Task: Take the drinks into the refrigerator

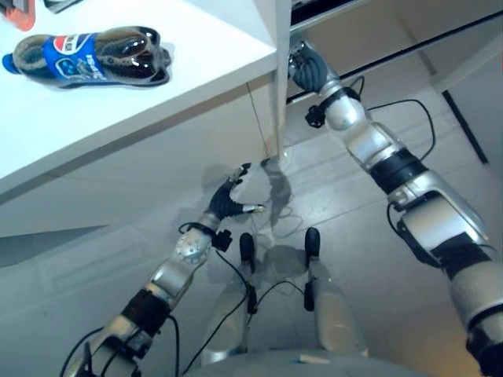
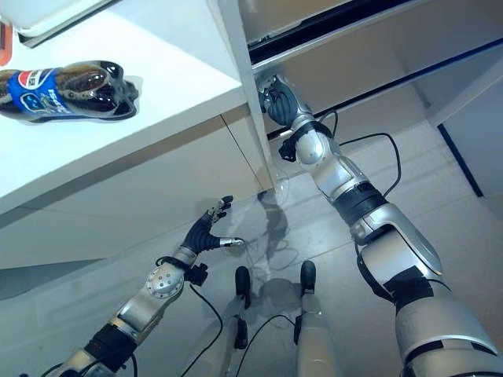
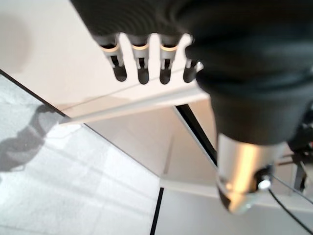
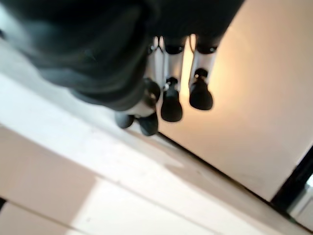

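A cola bottle point(image 1: 90, 55) with a blue label lies on its side on the white table point(image 1: 173, 102), far left. My left hand point(image 1: 226, 203) hangs low under the table's edge, above the floor; its fingers point(image 3: 142, 63) are relaxed and hold nothing. My right hand point(image 1: 308, 71) is raised against the edge of a white upright panel point(image 1: 281, 94) just right of the table. In the right wrist view its fingers point(image 4: 171, 105) are curled closed before a pale flat surface, with nothing between them. Both hands are well away from the bottle.
A red object point(image 1: 20, 12) and a white tray edge point(image 2: 55, 16) sit at the table's far side. A dark gap point(image 1: 377, 59) runs along white cabinet fronts behind the right arm. Grey tiled floor point(image 1: 354, 236) lies below.
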Controlling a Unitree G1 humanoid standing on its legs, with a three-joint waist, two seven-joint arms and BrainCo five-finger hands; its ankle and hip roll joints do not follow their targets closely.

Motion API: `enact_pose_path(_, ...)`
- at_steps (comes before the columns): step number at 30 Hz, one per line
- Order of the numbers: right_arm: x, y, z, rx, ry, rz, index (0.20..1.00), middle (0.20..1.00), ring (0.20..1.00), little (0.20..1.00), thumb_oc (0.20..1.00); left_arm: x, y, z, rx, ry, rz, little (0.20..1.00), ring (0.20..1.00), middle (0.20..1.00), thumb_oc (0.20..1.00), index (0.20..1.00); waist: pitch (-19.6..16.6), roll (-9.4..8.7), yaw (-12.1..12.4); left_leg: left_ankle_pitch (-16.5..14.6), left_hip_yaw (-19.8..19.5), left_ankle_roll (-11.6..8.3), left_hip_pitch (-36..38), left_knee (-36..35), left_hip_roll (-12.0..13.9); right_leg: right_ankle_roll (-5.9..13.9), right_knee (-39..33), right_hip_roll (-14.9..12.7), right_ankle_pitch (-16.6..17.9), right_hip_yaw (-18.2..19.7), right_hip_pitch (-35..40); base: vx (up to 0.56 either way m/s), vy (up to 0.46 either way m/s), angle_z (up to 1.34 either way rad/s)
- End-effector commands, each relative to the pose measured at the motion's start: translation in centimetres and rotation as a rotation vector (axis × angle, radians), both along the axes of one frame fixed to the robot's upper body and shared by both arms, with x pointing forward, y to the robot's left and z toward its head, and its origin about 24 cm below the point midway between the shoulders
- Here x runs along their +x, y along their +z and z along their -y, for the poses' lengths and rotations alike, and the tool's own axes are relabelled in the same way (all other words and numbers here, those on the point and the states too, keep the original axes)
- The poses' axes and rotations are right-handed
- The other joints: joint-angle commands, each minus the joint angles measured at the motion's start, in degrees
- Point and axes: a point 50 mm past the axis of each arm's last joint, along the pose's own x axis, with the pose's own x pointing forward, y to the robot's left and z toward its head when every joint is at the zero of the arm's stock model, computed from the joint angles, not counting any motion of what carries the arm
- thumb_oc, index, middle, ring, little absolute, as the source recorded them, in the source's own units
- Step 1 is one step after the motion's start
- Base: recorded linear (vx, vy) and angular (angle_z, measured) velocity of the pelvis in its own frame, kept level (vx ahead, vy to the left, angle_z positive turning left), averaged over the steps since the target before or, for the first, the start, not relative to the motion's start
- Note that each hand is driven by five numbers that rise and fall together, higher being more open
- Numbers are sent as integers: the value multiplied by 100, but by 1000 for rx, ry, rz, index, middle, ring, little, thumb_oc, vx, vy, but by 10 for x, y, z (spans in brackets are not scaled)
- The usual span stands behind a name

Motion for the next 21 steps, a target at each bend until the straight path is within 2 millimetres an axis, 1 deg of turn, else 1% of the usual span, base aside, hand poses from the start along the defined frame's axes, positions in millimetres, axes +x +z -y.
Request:
enact_pose_path(1,-8,31,-16,77,82,107,200,200,200,200,200,1,24,-3,-32,2,132,1000,1000,1000,1000,1000,121,-379,197,-290,8,294,193,69,-411,272,440,-236,-439,-92,-47,-1,0,15)
enact_pose_path(2,-7,27,-8,99,63,97,200,200,200,200,200,1,25,-4,-35,7,132,1000,1000,1000,1000,1000,130,-386,208,-296,-5,293,215,72,-416,271,441,-238,-447,-104,-19,-2,-2,12)
enact_pose_path(3,-7,20,1,132,47,79,504,504,504,504,504,1,25,-6,-48,16,130,1000,1000,1000,1000,1000,134,-396,209,-300,-20,294,231,74,-421,270,441,-240,-458,-111,13,-5,3,14)
enact_pose_path(4,-8,11,12,161,30,62,1000,1000,1000,1000,1000,0,24,-8,-52,27,127,1000,1000,1000,1000,1000,137,-398,209,-311,-31,298,251,74,-426,268,442,-245,-469,-129,47,-6,3,12)
enact_pose_path(5,-8,6,19,182,17,54,1000,1000,1000,1000,1000,0,23,-10,-48,35,125,1000,1000,1000,1000,1000,139,-403,202,-317,-42,302,257,79,-430,266,447,-244,-475,-129,61,-13,4,13)
enact_pose_path(7,-9,-16,46,235,-47,3,1000,1000,1000,1000,1000,-1,20,-14,-44,45,113,1000,1000,1000,1000,1000,107,-414,214,-339,-55,306,292,85,-442,280,426,-260,-484,-164,126,-11,4,13)
enact_pose_path(8,-9,-17,46,235,-48,3,1000,1000,1000,1000,1000,-1,20,-14,-44,45,113,1000,1000,1000,1000,1000,105,-414,216,-339,-55,306,293,85,-442,280,425,-260,-483,-164,127,-10,1,13)
enact_pose_path(9,-13,-41,65,264,-97,-48,1000,1000,1000,1000,1000,-4,14,-17,-73,54,80,1000,1000,1000,1000,1000,68,-422,213,-363,-64,314,326,89,-456,287,398,-262,-486,-182,181,-17,3,9)
enact_pose_path(10,-16,-55,74,276,-121,-77,1000,1000,1000,1000,1000,-5,11,-18,-88,62,61,1000,1000,1000,1000,1000,45,-427,213,-371,-66,317,340,93,-458,291,387,-263,-487,-188,203,-18,-3,8)
enact_pose_path(13,-31,-115,97,340,-198,-229,1000,1000,1000,1000,1000,-11,-9,-25,-175,106,-41,1000,1000,1000,1000,1000,-32,-443,191,-392,-86,328,386,102,-475,287,366,-255,-504,-215,272,-6,-9,6)
enact_pose_path(14,-32,-116,97,341,-200,-232,1000,1000,1000,1000,1000,-11,-10,-25,-175,104,-45,1000,1000,1000,1000,1000,-50,-444,197,-394,-91,327,389,100,-475,287,364,-255,-507,-220,277,2,-20,9)
enact_pose_path(15,-51,-167,116,397,-289,-368,1000,1000,1000,1000,1000,-18,-36,-36,-244,185,-165,1000,1000,1000,1000,1000,-117,-474,178,-416,-118,340,445,111,-477,274,398,-245,-566,-247,342,12,-29,7)
enact_pose_path(17,-70,-201,131,420,-363,-466,1000,1000,1000,1000,1000,-26,-53,-48,-224,253,-230,1000,1000,1000,1000,1000,-183,-496,171,-438,-155,344,480,118,-489,261,406,-240,-605,-263,402,20,-42,7)
enact_pose_path(18,-86,-228,140,453,-424,-547,1000,1000,1000,1000,1000,-33,-67,-54,-229,319,-283,1000,1000,1000,1000,1000,-218,-516,162,-460,-183,345,532,122,-491,257,419,-235,-643,-300,460,29,-40,18)
enact_pose_path(19,-98,-251,147,471,-485,-624,1000,1000,1000,1000,1000,-39,-83,-60,-219,366,-348,1000,1000,1000,1000,1000,-252,-525,152,-465,-201,349,572,133,-499,249,432,-225,-675,-325,513,28,-36,17)
enact_pose_path(20,-104,-260,147,490,-495,-658,1000,1000,1000,1000,1000,-43,-93,-62,-222,384,-397,1000,1000,1000,1000,1000,-288,-532,156,-470,-211,351,585,143,-503,241,441,-220,-694,-335,534,16,-26,13)
enact_pose_path(21,-114,-275,148,514,-531,-713,1000,1000,1000,1000,1000,-48,-105,-65,-231,435,-451,1000,1000,1000,1000,1000,-330,-539,165,-476,-231,353,602,147,-508,230,447,-221,-713,-351,574,23,-35,7)
